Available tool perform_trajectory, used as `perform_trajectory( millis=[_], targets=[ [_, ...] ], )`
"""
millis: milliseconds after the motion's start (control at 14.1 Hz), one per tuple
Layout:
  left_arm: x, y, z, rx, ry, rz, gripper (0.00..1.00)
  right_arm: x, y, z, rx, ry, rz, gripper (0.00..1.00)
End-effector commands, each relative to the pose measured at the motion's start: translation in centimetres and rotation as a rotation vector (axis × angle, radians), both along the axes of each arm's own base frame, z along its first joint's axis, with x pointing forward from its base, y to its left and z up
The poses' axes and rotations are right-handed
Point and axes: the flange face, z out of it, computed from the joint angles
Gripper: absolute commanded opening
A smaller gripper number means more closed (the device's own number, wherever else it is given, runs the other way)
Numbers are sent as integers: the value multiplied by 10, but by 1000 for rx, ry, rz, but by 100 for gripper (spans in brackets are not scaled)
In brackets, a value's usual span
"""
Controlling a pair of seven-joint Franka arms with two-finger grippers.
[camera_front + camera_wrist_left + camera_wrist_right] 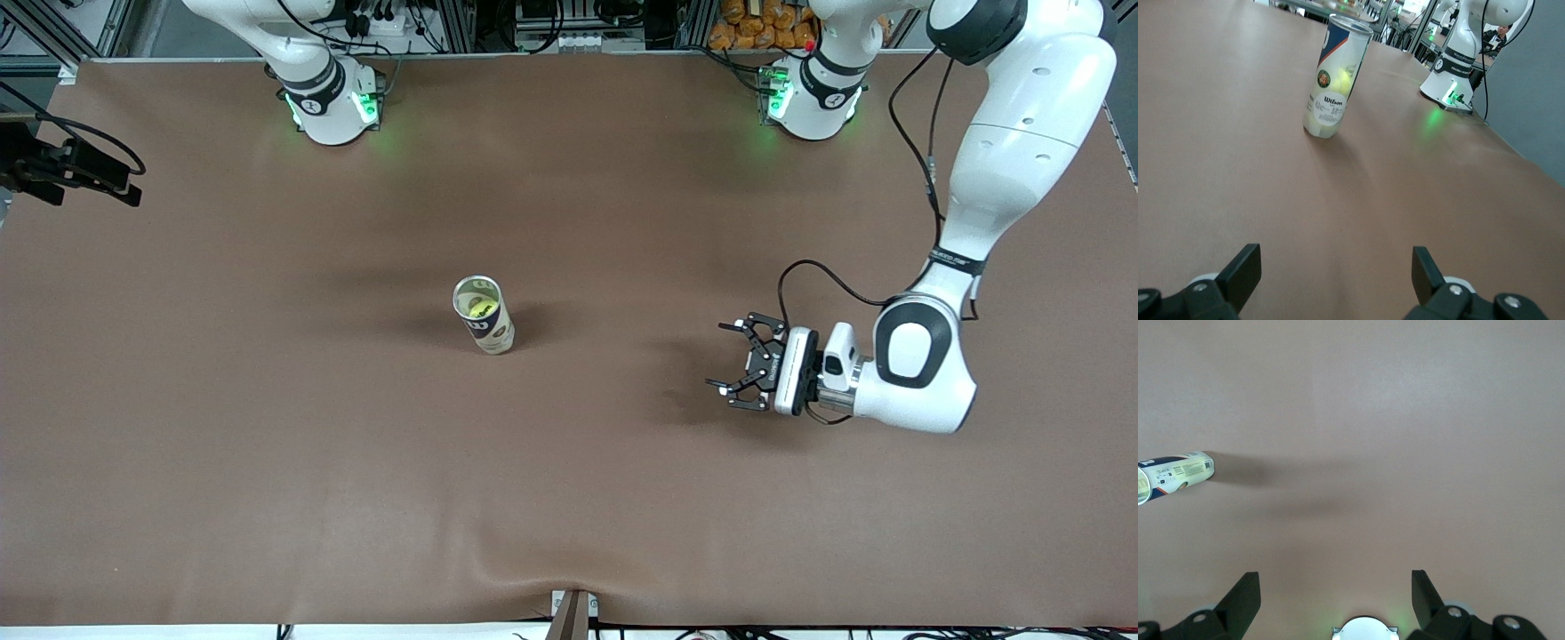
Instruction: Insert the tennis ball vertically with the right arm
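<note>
A clear tennis ball can (484,316) with a white and dark label stands upright near the middle of the brown table. A yellow tennis ball (481,308) sits inside it, seen through the open top. The can also shows in the left wrist view (1337,77) and at the edge of the right wrist view (1175,475). My left gripper (736,363) is open and empty, low over the table toward the left arm's end, pointing at the can (1336,277). My right gripper (1336,600) is open and empty, high over the table near its own base; it shows at the left edge of the front view.
The right arm's base (333,102) and the left arm's base (813,98) stand along the table's back edge. My black right gripper (76,169) juts in at the right arm's end. The brown cloth has a small ridge near the front edge (533,569).
</note>
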Motion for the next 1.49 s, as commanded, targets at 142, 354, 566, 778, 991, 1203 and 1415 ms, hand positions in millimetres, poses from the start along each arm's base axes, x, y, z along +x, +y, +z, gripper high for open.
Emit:
perform_trajectory(
  millis=[142, 354, 566, 778, 991, 1203, 1415],
  targets=[
    [16, 30, 35, 189, 206, 34, 100, 0, -6, 3, 10, -7, -28, 100],
    [6, 41, 58, 339, 390, 75, 100, 3, -6, 5, 4, -33, -40, 100],
    [0, 44, 103, 532, 456, 158, 100, 6, -4, 4, -9, -42, -37, 100],
    [-8, 60, 151, 698, 547, 296, 100, 8, -7, 4, -8, -48, -43, 100],
    [-20, 60, 206, 911, 554, 480, 100, 7, -12, 4, -8, -47, -51, 100],
    [-33, 67, 262, 1012, 508, 637, 100, 8, -6, 4, -9, -47, -37, 100],
    [-55, 63, 314, 1137, 495, 853, 100, 7, -9, 3, -51, -38, -31, 100]
  ],
)
